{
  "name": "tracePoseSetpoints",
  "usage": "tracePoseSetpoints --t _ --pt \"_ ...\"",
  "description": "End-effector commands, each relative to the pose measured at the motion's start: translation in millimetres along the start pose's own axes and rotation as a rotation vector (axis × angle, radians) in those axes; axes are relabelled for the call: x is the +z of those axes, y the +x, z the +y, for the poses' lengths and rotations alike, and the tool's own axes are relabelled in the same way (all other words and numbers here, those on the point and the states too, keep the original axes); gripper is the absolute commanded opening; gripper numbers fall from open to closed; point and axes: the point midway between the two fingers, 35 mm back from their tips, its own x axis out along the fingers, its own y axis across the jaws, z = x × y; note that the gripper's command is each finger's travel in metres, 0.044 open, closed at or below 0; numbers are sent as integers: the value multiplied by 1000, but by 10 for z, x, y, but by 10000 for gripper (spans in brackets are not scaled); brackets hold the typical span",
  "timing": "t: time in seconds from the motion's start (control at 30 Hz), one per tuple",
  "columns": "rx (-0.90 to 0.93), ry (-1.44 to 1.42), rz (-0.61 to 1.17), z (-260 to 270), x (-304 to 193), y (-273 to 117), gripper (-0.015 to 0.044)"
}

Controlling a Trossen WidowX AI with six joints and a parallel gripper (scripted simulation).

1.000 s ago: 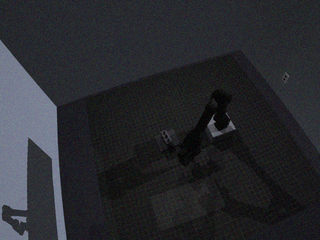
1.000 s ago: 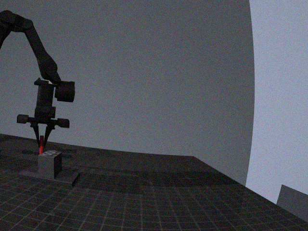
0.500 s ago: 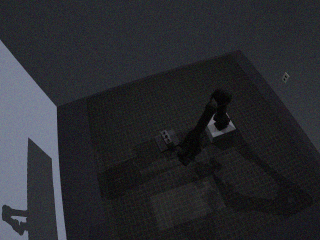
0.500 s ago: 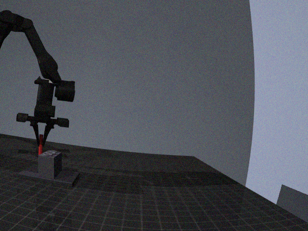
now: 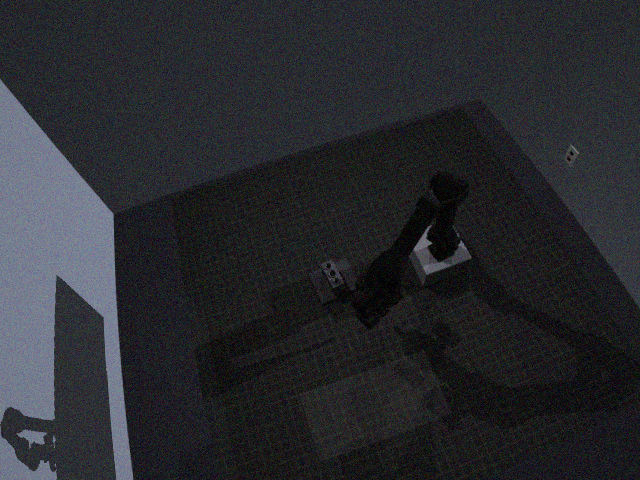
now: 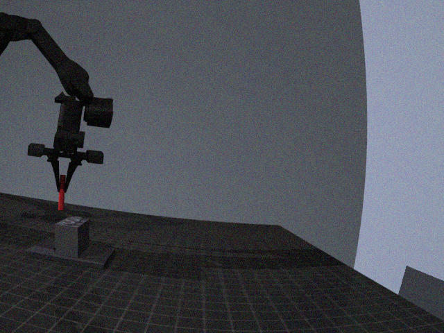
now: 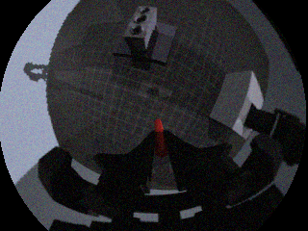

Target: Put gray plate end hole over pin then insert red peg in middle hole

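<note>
My gripper (image 6: 62, 190) (image 7: 160, 133) is shut on the red peg (image 6: 61, 201) (image 7: 159, 125). The peg hangs nearly upright from the fingertips, its lower end in the air. In the exterior view it appears above the gray plate's top. The gray plate (image 5: 337, 275) (image 6: 66, 240) (image 7: 150, 24) is a thick block with three holes in a row, sitting flat on the wide, thin base (image 5: 320, 289) (image 6: 96, 254) (image 7: 165, 43). In the wrist view the plate is well beyond the fingertips. No peg shows in its holes. The pin cannot be made out.
The arm stands on a pale block (image 5: 442, 263) (image 7: 233, 98) at one side of the dark gridded surface. In the top view the forearm passes close beside the base. Arm shadows and a paler lit patch (image 5: 372, 403) cross the surface. The light is dim.
</note>
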Motion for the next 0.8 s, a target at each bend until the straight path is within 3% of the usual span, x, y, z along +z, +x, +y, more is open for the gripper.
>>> tracePoseSetpoints --t 0.0,0.2,0.77 --pt "13 5 1 28 -3 -143 0" --pt "13 5 1 25 -4 -335 0" --pt "9 -8 -1 147 341 -249 0"
